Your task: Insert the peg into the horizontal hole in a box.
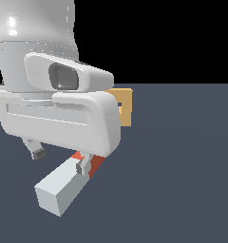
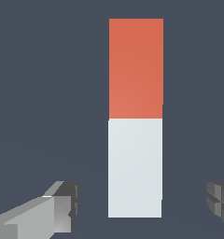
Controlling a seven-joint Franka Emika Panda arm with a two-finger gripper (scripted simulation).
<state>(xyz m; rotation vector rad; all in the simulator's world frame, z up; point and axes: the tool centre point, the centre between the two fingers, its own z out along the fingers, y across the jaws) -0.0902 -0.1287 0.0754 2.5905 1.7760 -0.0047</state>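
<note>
Fingers [image 2: 58,205] of my gripper [image 1: 60,161] are spread wide apart, with one on each side of the peg [image 2: 135,116], and neither one touches it. I hold nothing. The peg lies flat on the dark floor [image 1: 182,166] under my hand (half of it is white and half is red). My hand hangs just above it, over the white half. The white end points toward the camera in the exterior view. The box [image 1: 126,107] stands farther back, mostly hidden behind my arm, well apart from the peg.
</note>
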